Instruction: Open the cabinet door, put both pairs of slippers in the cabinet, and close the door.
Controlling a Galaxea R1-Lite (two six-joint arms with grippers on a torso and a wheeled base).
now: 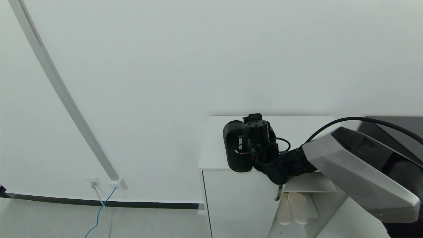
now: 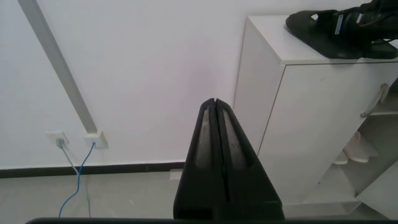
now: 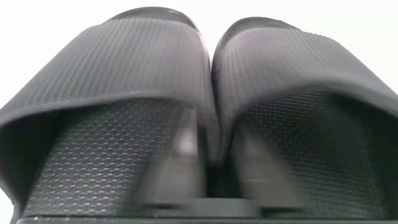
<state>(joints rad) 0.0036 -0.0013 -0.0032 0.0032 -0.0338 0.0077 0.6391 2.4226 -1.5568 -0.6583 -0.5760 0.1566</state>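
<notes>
Right gripper (image 1: 240,147): over the cabinet top, its fingers (image 3: 180,155) partly apart, one pushed in under the strap of each black slipper. The two inner sides, which touch each other, are pinched between them.
Black slippers (image 1: 233,155): a pair lying side by side and touching on the cabinet top, near its front edge, wrapped around the right gripper's fingers. Their open ends face the gripper's wrist.
Cabinet (image 1: 238,198): white, directly under the right gripper. The panel below the gripper is closed, with a curved handle (image 1: 280,193) at its edge; the compartment beside it stands open.
White slippers (image 1: 292,206): the second pair, inside the open compartment, below the right gripper. They sit side by side on the lower shelf (image 1: 314,211), well apart from the black pair.
Left gripper (image 2: 215,106): fingers pressed flat together with nothing between them. It hangs in open air, well apart from the cabinet (image 2: 298,124), and from it the black slippers (image 2: 323,28) show higher up on the top.
Sockets (image 1: 93,181): low on the wall, far from both grippers.
Cable (image 1: 99,211): blue, running from the sockets down to the floor.
</notes>
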